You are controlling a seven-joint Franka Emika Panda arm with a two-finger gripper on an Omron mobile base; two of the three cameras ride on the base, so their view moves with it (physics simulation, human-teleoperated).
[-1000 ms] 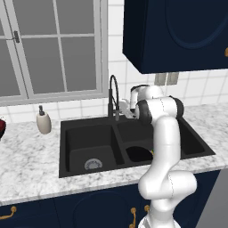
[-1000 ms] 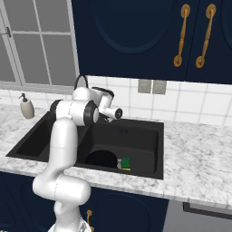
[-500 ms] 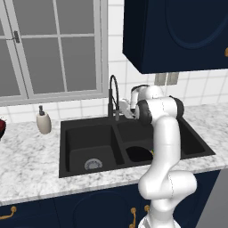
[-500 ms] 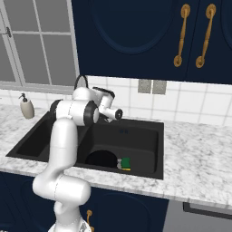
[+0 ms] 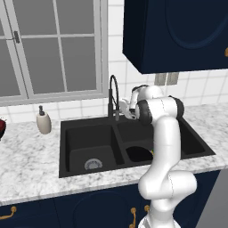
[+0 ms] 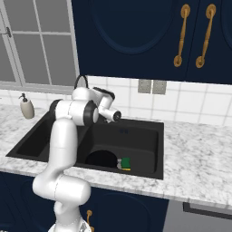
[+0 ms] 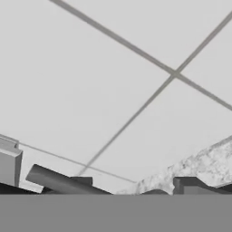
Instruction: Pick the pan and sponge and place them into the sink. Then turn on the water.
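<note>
Already the pan lies in the sink, in the basin on the robot's right side, near the front wall. It is black on black, so mostly its round shape can be seen. The sponge is in the same basin, just beside the pan on its right, yellow with the green layer on top. From the left base view the pan shows as a dark round form in that same basin, partly behind the white arm. The other basin has a round silver drain at its bottom.

The faucet stands at the back edge of the sink, about between the two basins, tall and black with a curved neck. I see no blue stream under it. The gripper is up close beside the faucet, at its right, at the height of the lower neck. I cannot tell if its fingers are open or closed on something, because the hand covers them and the hand view gives mainly white wall tiles, with a dark bar low in that view.

On the marble counter, well to the left of the sink, a soap dispenser stands upright under the window. A dark red bowl is at the left border. Navy cabinets with gold handles hang above.
</note>
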